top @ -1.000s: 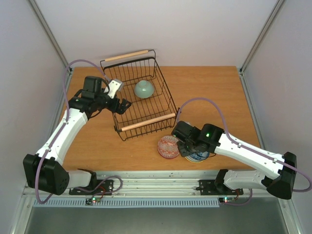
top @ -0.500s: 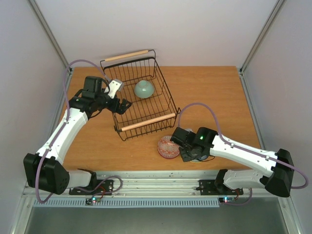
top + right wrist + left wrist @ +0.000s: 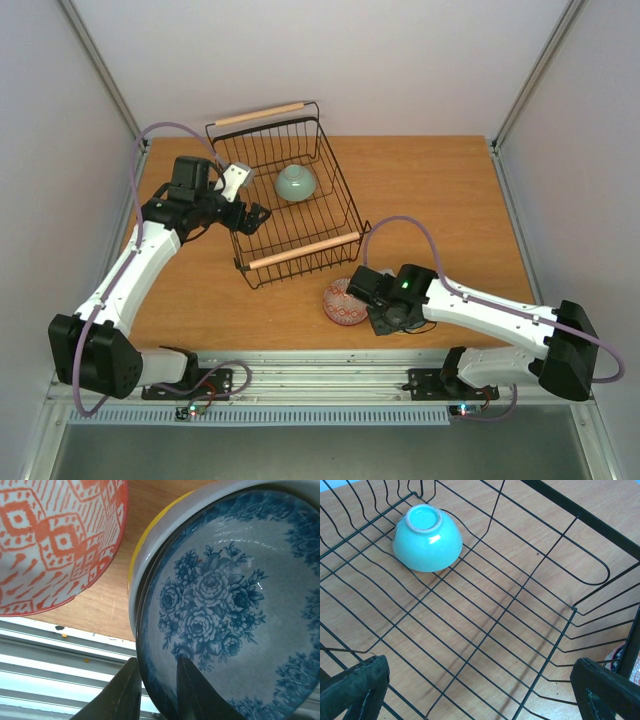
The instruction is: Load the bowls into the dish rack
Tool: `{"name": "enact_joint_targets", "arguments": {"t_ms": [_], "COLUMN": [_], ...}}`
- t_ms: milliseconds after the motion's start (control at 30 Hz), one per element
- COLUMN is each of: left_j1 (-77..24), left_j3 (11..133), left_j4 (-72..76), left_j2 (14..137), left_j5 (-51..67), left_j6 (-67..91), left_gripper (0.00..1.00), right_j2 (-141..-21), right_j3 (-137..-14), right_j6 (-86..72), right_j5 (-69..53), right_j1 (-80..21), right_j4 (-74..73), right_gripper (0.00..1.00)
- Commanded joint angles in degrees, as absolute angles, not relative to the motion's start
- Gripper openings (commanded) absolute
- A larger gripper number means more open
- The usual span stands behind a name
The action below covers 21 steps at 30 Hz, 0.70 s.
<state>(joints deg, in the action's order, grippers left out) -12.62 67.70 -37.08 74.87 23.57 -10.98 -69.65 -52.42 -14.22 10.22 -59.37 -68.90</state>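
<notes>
Seemingly the right gripper [image 3: 159,690] straddles the rim of the blue floral bowl [image 3: 220,610] by the front edge of the desk [image 3: 450,200]; clamped or not, I cannot tell. The cream bowl [image 3: 150,535] nested beneath could lift too, then drop. Meanwhile the left gripper [image 3: 480,690] gapes empty over the dish rack [image 3: 300,251].

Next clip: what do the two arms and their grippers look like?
The left arm and right arm share one build: white link shells with black joint housings. Each trails a mauve cable in a loop. A green light glows near the right wrist. The left gripper has black, rough-surfaced fingers, and the right gripper has dark, smoother ones.
</notes>
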Motion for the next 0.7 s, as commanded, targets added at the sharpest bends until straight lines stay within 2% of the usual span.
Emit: {"name": "enact_joint_targets", "arguments": {"t_ms": [0,133,167,500,667], "left_j1": [-12.7,-12.7,-12.7,-12.7,-12.7], "left_j3": [68.6,68.4,68.3,68.7,69.3], "left_j4": [-36.2,-36.0,-35.8,-36.2,-36.8], "left_j2": [75.1,75.0,74.9,75.1,75.1], "left_j5": [24.3,24.0,23.9,24.4,25.3], "left_j6": [-10.9,-10.9,-10.8,-10.7,-10.7], "left_gripper": [0.99,0.99,1.0,0.99,0.99], "right_j2": [-70.4,-69.4,-68.9,-64.4,-67.1], "right_j3": [-51.3,-51.7,-52.2,-64.5,-73.4], "right_j6": [-15.0,-14.9,-14.9,-12.0,-4.2], "right_j5": [9.8,10.0,10.3,17.5,19.5], "right_j1": [-59.9,-59.9,-59.9,-61.6,-62.3], "right_j4": [-67.1,-67.6,-68.2,-76.7,-73.2], "right_gripper": [0.2,0.03,0.02,0.01,0.01]}}
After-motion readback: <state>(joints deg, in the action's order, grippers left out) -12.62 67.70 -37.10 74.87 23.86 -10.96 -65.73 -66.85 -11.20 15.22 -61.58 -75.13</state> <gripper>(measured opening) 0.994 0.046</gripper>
